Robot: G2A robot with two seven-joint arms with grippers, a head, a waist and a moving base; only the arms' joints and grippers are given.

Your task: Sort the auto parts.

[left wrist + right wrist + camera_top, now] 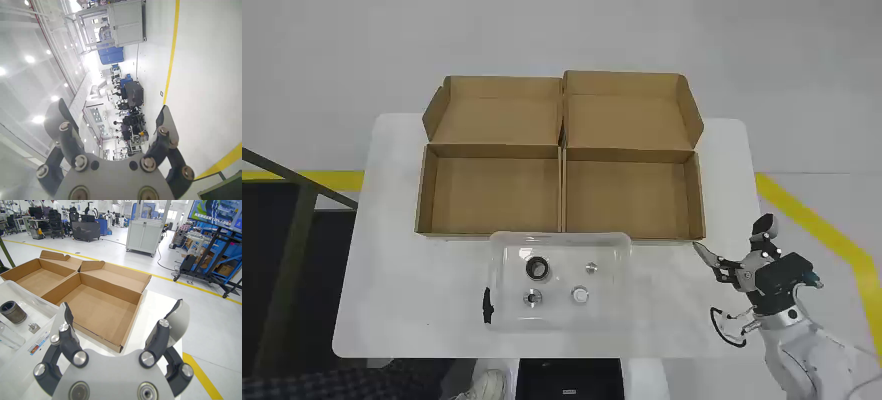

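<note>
Right gripper [730,238] held released, 3 o'clock of clear plastic tray [559,234] (dark metal cylinder [537,269] inside) | left gripper [112,106] released

Bright, even light; ceiling lamps [30,59] flare white in the left wrist view, lines bowing at its edges; faint shadows inside the cardboard boxes [492,195], upper middle.

Brown cardboard boxes [492,195]; clear bin [560,234]; dark grey bushing [537,269]; white table [392,290]; yellow floor stripe [822,225]

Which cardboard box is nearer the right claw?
The right-hand box, its near corner by the right claw; the left-hand box lies beyond it.
</note>
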